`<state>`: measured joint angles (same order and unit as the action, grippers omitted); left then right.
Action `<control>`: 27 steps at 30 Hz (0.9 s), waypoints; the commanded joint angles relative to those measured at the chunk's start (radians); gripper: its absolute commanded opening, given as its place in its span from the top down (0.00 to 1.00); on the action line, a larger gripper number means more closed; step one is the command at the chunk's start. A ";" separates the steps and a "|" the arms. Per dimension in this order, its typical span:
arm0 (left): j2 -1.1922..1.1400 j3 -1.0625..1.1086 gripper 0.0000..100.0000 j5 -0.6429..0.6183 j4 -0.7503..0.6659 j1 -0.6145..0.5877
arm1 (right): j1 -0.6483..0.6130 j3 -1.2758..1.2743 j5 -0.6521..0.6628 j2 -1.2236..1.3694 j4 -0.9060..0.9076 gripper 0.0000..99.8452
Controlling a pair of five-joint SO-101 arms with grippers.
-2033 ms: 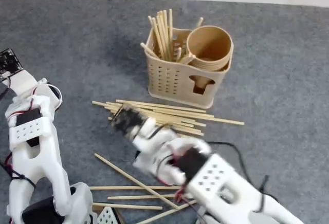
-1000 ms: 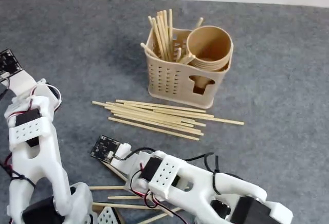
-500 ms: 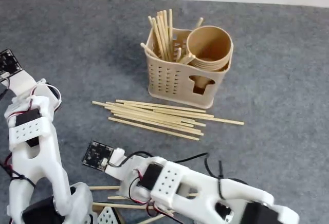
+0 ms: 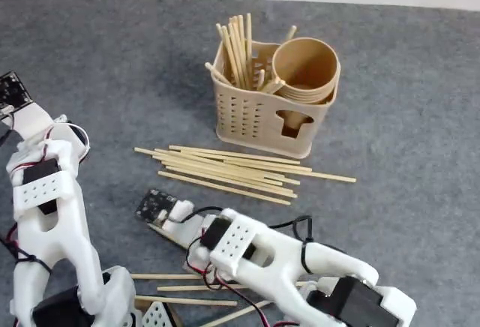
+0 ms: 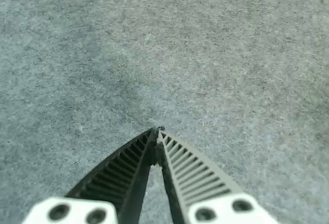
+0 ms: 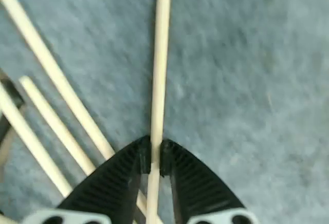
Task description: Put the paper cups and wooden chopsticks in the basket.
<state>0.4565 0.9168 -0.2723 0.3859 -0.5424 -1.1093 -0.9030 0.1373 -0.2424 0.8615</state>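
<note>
held chopstick (image 6: 160, 54) cut off by edge, loose chopsticks (image 4: 150, 275) partly hidden beneath right arm (image 4: 240, 241)

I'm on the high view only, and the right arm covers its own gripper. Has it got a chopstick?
Observer: Yes. In the right wrist view the right gripper is shut on one chopstick, which runs out between its fingers.
Operator: Anything close beside it?
Observer: Several loose chopsticks lie on the mat right next to it.
Operator: And the left gripper?
Observer: The left gripper is shut with nothing in it, above bare mat.
</note>
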 commanded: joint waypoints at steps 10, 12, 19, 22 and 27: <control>0.027 -0.012 0.99 -0.029 -0.018 -0.004 | 0.186 0.044 -0.005 -0.294 0.148 1.00; 0.027 -0.013 0.99 -0.029 -0.018 -0.002 | 0.211 0.041 -0.006 -0.349 0.153 1.00; 0.027 -0.012 0.99 -0.029 -0.018 -0.001 | 0.294 0.024 -0.003 -0.533 0.174 1.00; 0.027 -0.012 0.99 -0.028 -0.018 0.007 | 0.289 -0.007 -0.009 -0.621 0.177 1.00; 0.027 -0.010 0.99 -0.028 -0.018 0.021 | 0.292 -0.039 -0.006 -0.805 0.174 1.00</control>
<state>0.4565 0.9168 -0.2723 0.3859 -0.5424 -0.8301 -0.9490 0.1373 -0.9283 1.0334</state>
